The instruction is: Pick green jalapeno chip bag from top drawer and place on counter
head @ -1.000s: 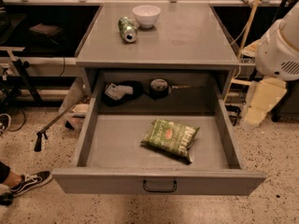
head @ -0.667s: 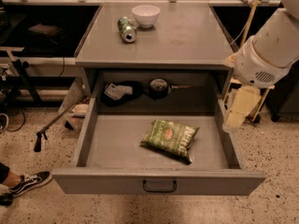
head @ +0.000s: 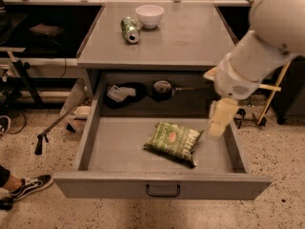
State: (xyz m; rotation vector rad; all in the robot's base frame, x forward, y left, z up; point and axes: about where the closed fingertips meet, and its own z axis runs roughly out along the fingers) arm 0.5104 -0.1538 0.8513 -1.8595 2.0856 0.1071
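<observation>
The arm has swung in from the right since a second ago. Its big white forearm now hangs over the right side of the cabinet, where before it sat well outside. The counter [head: 190, 42] is waiting above, with a green soda can [head: 129, 29] and a white bowl [head: 149, 15] near its back edge. The top drawer [head: 95, 187] stands pulled fully open. The green jalapeno chip bag [head: 174, 142] lies flat on the drawer floor, right of centre, its long axis running left to right and slanting a little toward the front. The gripper [head: 218, 120] points down just beside the bag's right end, above it — whether it's open or closed I cannot tell. I judge the bag lies left of and below the gripper, so that's the way in.
</observation>
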